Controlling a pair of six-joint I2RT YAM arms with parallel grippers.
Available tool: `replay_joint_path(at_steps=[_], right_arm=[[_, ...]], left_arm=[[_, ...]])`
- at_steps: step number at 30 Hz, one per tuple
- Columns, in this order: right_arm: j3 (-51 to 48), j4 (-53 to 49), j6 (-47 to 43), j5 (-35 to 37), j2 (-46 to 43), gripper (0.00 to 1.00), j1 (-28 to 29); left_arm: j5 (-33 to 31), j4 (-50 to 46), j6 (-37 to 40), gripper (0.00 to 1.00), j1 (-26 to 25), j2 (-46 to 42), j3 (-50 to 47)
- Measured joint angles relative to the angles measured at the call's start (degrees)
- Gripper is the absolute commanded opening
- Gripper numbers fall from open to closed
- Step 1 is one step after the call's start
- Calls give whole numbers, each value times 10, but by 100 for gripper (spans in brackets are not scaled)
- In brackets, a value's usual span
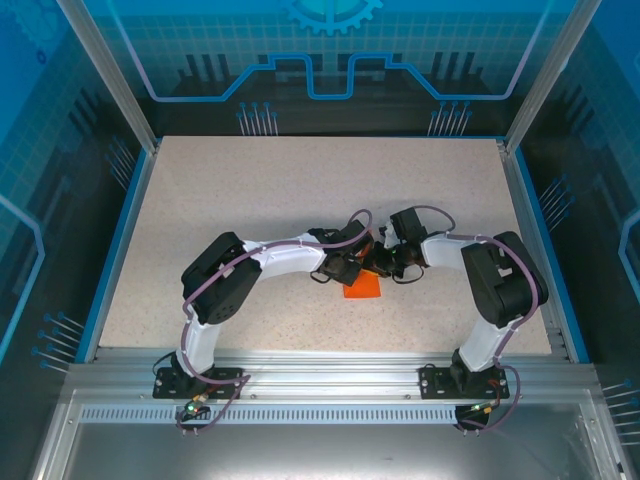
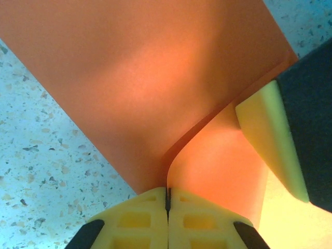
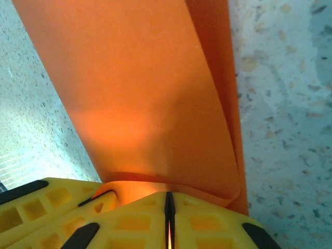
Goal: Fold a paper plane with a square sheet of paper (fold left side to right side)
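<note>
Mid-table, just ahead of both wrists: the square sheet of paper (image 1: 362, 289), thin, bright orange, matte and plain. Bent over on itself now, two layers parting in a soft curl rather than a hard crease. Smooth faces, clean straight edges, a warm glow where light comes through.

Underneath, the table (image 1: 250, 200): pale speckled top, terrazzo-like, grey and tan flecks, blue trim along the sides.

Left gripper (image 2: 167, 199) clamped tight on the paper's edge. Yellow fingers (image 2: 202, 220) pressed flat together, only a thin dark seam between them, the orange layer rising straight out of that seam. Moulded look, shallow rectangular pockets, black patches at the outer corners.

Right gripper (image 3: 168, 205) slightly open at the sheet, orange showing through the slit between its yellow fingers, the upper layer arching away above the lower one. From the left wrist, off to the right, one of the right gripper's thick yellow pads (image 2: 270, 140) on a dark grey backing, set against the paper.

From above, both grippers nose to nose over the orange patch. Glossy white arm shells (image 1: 290, 255), black joints, lilac cables (image 1: 190, 320) looping along them. Behind, translucent blue panels (image 1: 330, 50) printed with a gear outline and circuit-style lines.
</note>
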Motion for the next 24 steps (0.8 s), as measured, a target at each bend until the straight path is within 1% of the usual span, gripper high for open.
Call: replay_joint_path(at_steps=[3, 6, 11, 14, 19, 22, 24], right_arm=[[0, 0, -4, 1, 0, 11, 0], [-1, 1, -7, 1, 1, 11, 0], [-8, 13, -7, -1, 1, 11, 0], [-8, 15, -7, -2, 1, 11, -1], [-10, 17, -6, -3, 1, 11, -1], [-11, 20, -6, -4, 1, 11, -1], [-11, 21, -6, -4, 1, 11, -1]], left_arm=[[0, 0, 0, 13, 0, 0, 0], [0, 1, -1, 20, 0, 0, 0], [2, -3, -1, 35, 0, -8, 0], [2, -9, 0, 44, 0, -38, -2], [21, 5, -3, 49, 0, -136, -39], [64, 36, -7, 49, 0, -189, -78], [97, 58, -11, 49, 0, -201, -98]])
